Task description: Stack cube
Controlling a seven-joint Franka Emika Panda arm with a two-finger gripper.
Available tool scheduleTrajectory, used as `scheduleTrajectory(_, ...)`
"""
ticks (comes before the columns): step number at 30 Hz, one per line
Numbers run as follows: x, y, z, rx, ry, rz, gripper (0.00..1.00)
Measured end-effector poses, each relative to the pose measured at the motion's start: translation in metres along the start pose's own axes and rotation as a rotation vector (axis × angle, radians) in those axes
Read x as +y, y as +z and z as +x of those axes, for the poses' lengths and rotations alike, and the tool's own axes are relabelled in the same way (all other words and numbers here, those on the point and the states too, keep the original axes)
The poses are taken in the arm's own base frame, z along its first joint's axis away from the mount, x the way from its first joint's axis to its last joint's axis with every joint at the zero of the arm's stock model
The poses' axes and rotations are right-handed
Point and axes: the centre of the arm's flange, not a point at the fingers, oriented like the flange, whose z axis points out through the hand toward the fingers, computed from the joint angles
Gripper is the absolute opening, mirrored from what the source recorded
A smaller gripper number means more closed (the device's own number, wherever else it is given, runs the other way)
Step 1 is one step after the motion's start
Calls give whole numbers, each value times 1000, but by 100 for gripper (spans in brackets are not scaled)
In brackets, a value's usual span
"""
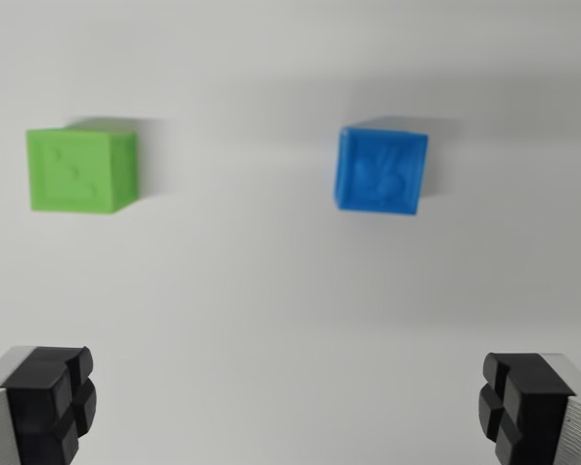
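A green cube (80, 170) rests on the white surface at the wrist view's upper left. A blue cube (381, 170) sits apart from it at the upper right of centre, turned slightly. Both have raised marks on their top faces. My gripper (286, 412) hangs above the surface below both cubes in the picture, open wide with nothing between its fingers. Its black pads (53, 397) show at the bottom left and bottom right corners. The blue cube lies nearer the right pad's side, the green one above the left pad.
A plain white tabletop (271, 291) fills the whole view. The cubes cast soft shadows toward the upper right.
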Motion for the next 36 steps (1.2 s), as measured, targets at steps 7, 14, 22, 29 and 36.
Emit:
scheduleTrajectory(7, 4, 24, 9, -8, 0, -9, 100)
scheduleTrajectory(14, 8, 51, 20, -17, 1, -19, 100)
scheduleTrajectory(22, 13, 83, 33, -27, 2, -31, 100)
scheduleTrajectory(29, 17, 110, 44, -35, 2, -39, 100)
scheduleTrajectory(36, 21, 139, 55, -43, 4, -49, 100)
